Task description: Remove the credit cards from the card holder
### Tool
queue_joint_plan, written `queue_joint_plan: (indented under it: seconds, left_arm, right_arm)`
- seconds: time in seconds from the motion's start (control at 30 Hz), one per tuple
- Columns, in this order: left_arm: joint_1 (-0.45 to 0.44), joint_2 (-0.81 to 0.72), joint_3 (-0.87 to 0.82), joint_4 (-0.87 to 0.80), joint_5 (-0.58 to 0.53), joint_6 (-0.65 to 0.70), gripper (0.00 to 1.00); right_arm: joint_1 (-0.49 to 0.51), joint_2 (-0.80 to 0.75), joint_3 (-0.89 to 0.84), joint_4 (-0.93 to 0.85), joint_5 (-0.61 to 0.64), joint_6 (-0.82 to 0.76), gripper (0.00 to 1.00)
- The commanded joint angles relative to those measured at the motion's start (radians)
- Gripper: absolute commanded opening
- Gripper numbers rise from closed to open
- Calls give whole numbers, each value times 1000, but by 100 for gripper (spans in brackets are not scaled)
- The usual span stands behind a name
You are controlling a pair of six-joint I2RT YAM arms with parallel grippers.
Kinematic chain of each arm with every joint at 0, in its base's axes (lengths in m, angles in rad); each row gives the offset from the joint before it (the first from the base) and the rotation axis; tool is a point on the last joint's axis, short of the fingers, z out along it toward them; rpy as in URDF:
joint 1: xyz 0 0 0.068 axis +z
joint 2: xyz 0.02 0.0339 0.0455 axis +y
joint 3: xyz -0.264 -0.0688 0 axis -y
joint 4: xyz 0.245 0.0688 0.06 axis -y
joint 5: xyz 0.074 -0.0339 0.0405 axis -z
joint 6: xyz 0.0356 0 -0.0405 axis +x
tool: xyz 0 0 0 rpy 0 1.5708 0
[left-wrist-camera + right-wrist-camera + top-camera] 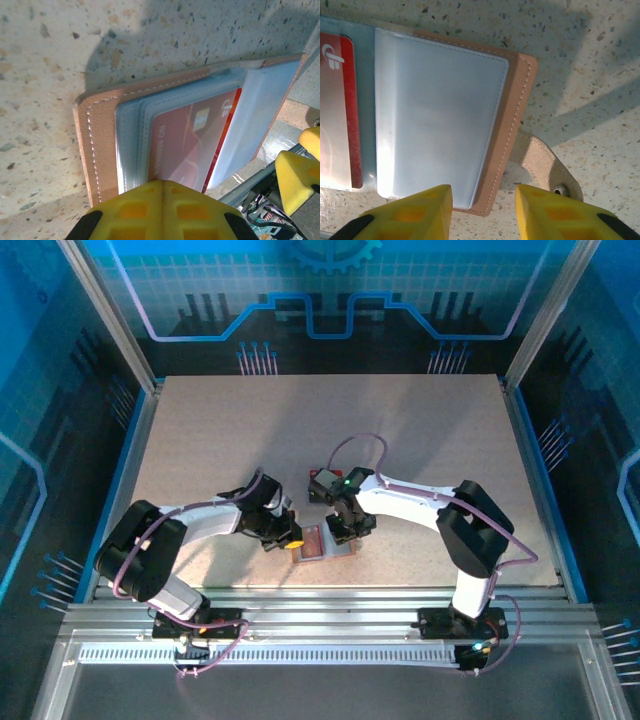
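Open card holder [440, 115] lies between clenched left tool [161, 191] and right tool [483, 196] (jaws parted).

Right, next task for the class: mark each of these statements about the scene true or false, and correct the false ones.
1. The red credit card sits in a pocket of the card holder. True.
2. The card holder is folded shut. False: it lies open on the table.
3. The right arm's jaws stand apart. True.
4. The clear pocket next to the snap strap holds a card. False: that pocket looks empty.
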Motion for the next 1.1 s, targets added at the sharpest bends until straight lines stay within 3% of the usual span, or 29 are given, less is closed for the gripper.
queue_joint_plan:
  seconds: [0.0, 0.17, 0.6, 0.87, 1.07]
  left_arm:
    - [-7, -4, 19, -38, -10, 21, 0]
    - [-7, -10, 15, -38, -11, 21, 0]
    - [-7, -22, 16, -43, -11, 21, 0]
    - [-6, -22, 23, -50, -14, 26, 0]
    - [-7, -24, 22, -50, -15, 24, 1]
  right_arm:
    - [-4, -40, 11, -35, 23, 4, 35]
    - [-3, -78, 6, 23, -55, 9, 32]
    - [-74, -102, -189, 558, -537, 176, 17]
    - [-120, -40, -223, 622, -613, 182, 16]
    - [-124, 0, -213, 592, -590, 155, 17]
